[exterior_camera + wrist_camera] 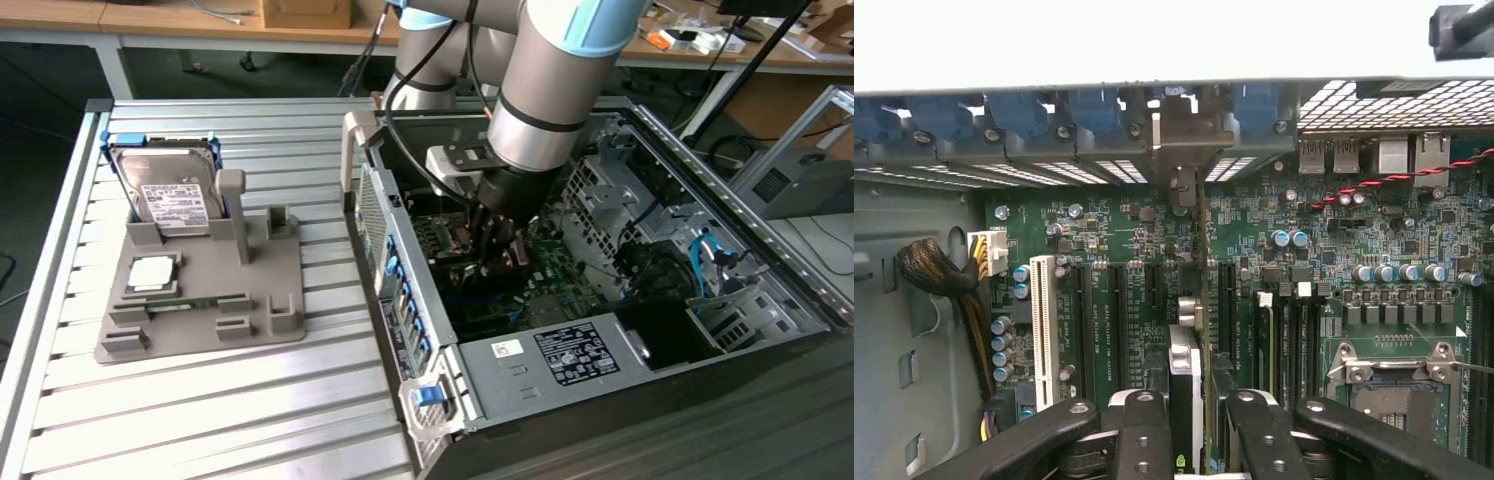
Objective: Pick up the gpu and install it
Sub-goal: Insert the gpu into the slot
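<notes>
The gpu [1185, 365] appears edge-on in the wrist view, standing upright over the dark expansion slots of the green motherboard [1104, 240]. Its silver end bracket [1178, 140] lies against the case's rear slot openings. My gripper [1189, 405] is shut on the card, with one black finger [1142, 425] on each side of it. In the exterior view the gripper [497, 235] reaches down inside the open computer case [400, 290], just above the board. I cannot tell whether the card's edge sits in a slot or just above it.
A grey fixture [200, 310] on the slatted table at the exterior view's left holds a hard drive [174, 205] and a CPU chip [151, 275]. Inside the case are a white slot [1041, 330], a cable bundle [934, 275], the CPU socket [1394, 385] and the power supply [574, 355].
</notes>
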